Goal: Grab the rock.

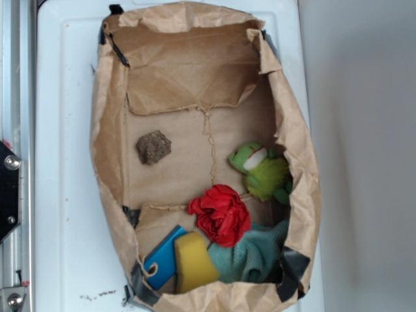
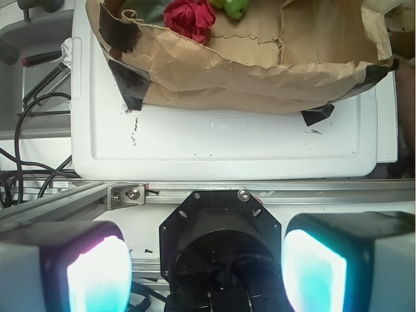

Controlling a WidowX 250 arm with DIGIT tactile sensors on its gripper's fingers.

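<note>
The rock [image 1: 153, 147], a small rough grey-brown lump, lies on the floor of an open brown paper bag [image 1: 110, 130], left of centre. No gripper shows in the exterior view. In the wrist view my gripper [image 2: 207, 273] is open, its two glowing pads [image 2: 97, 276] wide apart with nothing between them. It hangs over the aluminium rail and the black robot base [image 2: 220, 240], outside the bag. The rock is hidden in the wrist view.
Inside the bag lie a green frog plush [image 1: 262, 170], a red fabric flower [image 1: 222, 214], a teal cloth [image 1: 250, 255], a yellow sponge [image 1: 193, 260] and a blue block [image 1: 164, 257]. The bag rests on a white tray [image 2: 227, 140]. Cables [image 2: 29, 130] hang at left.
</note>
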